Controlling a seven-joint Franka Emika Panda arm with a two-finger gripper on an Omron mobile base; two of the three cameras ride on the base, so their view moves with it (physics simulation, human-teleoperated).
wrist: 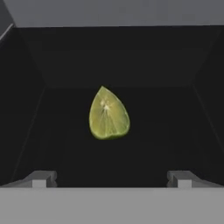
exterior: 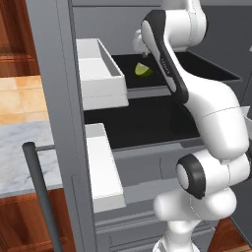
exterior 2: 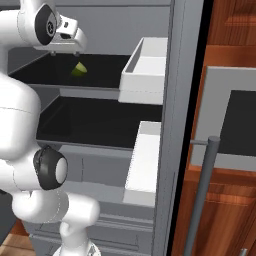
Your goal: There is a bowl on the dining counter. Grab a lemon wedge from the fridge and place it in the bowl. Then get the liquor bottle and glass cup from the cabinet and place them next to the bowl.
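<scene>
A yellow-green lemon wedge [exterior: 143, 70] [exterior 2: 79, 69] [wrist: 109, 114] lies on the dark upper shelf [exterior: 206, 69] of the open fridge, standing on its cut edge with the tip up. My gripper [exterior: 140, 45] [exterior 2: 64, 53] [wrist: 111, 179] hovers just above and in front of the wedge, pointing at it. The jaws are open wide, with nothing between them and both fingertips [wrist: 41, 178] still short of the wedge. In the left base view my own arm hides part of the hand.
White door bins [exterior: 101, 74] [exterior 2: 145, 70] hang on the open fridge door, close beside the shelf. A second dark shelf [exterior: 142, 123] [exterior 2: 95, 122] sits below. The door's grey handle bar [exterior: 42, 197] [exterior 2: 202, 195] stands in the foreground. Wooden cabinets [exterior 2: 230, 30] flank the fridge.
</scene>
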